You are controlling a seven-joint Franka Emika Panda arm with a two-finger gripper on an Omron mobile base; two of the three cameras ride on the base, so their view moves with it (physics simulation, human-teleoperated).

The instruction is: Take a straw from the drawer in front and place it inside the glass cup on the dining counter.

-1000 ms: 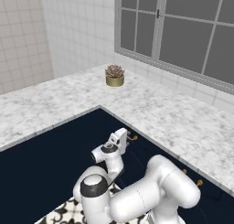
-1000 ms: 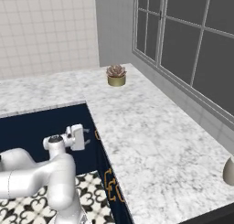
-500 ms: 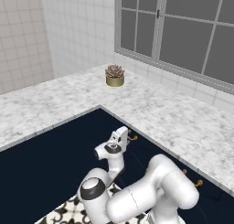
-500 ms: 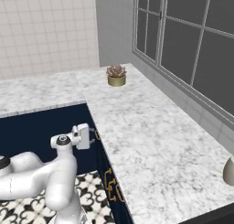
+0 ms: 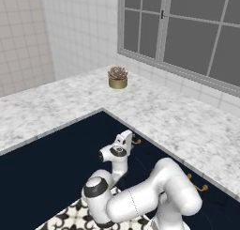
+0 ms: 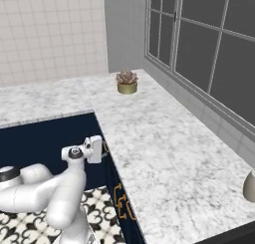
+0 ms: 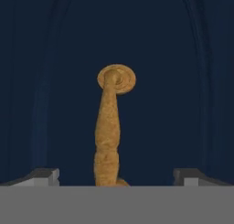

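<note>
Pincer (image 7: 117,176) spread wide around brass handle (image 7: 109,127) of drawer (image 7: 155,58).

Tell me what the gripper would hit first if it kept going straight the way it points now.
Most likely the brass handle: in the hand view it runs up between the open gripper fingertips, with the navy drawer front just behind it. Depth is hard to judge.
</note>
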